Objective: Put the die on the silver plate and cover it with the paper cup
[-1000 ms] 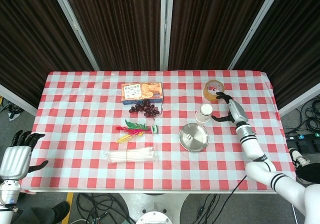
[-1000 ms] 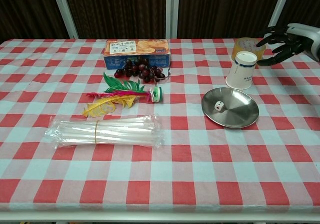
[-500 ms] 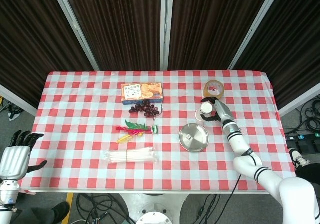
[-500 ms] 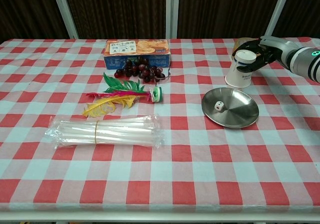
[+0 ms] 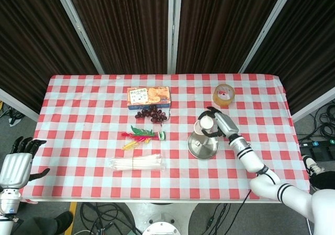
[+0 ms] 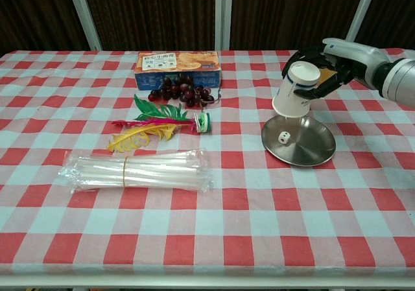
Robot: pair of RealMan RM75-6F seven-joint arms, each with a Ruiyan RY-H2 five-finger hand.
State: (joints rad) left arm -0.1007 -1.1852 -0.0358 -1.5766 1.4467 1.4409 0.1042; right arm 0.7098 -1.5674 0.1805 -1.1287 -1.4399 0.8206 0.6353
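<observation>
Glossy metal silver plate (image 6: 311,150); matt paper cup (image 6: 294,89); checked tablecloth (image 6: 259,226), seemingly woven; straws (image 6: 133,171) in shiny plastic.

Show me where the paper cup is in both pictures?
Head view: the paper cup is right of centre, held upside down by the right robot hand over the far edge of the silver plate.
Chest view: the paper cup is upper right, tilted above the silver plate.
Shared landmark: the silver plate.

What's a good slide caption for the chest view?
Right robot hand holds the inverted paper cup above the die on the silver plate.
</observation>
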